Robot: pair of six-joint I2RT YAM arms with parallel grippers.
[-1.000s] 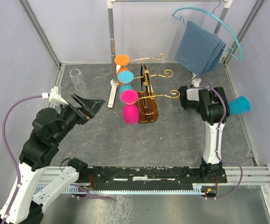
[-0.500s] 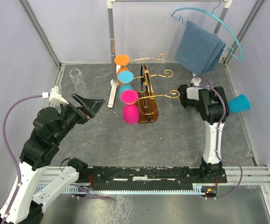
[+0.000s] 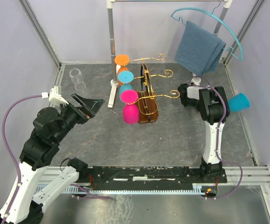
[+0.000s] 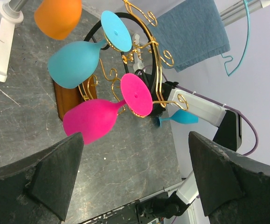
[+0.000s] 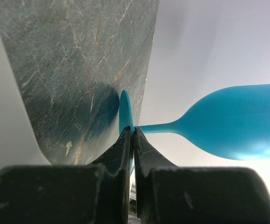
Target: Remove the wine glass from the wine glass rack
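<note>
Top view: grey marbled table (image 3: pixel 172 135) enclosed by lilac walls (image 3: pixel 13 56); wine glass rack (image 3: pixel 146 95) stands mid-table, and the freed blue wine glass (image 3: pixel 239 102) is well apart from it, near the right wall. Left wrist view: left gripper (image 4: pixel 135 140) spread wide, facing the rack. Right wrist view: right gripper (image 5: pixel 133 140) pinching the glass's foot, beside the table edge.

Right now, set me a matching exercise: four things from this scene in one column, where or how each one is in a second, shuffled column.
1. pink glass
2. clear glass
3. blue towel
4. right claw

A. draped up high at the back right
B. shut on the foot of a blue glass
C. on the table, far left
D. hanging from the gold rack

Pairs: 1-D, 2-C, 3-A, 4-B
</note>
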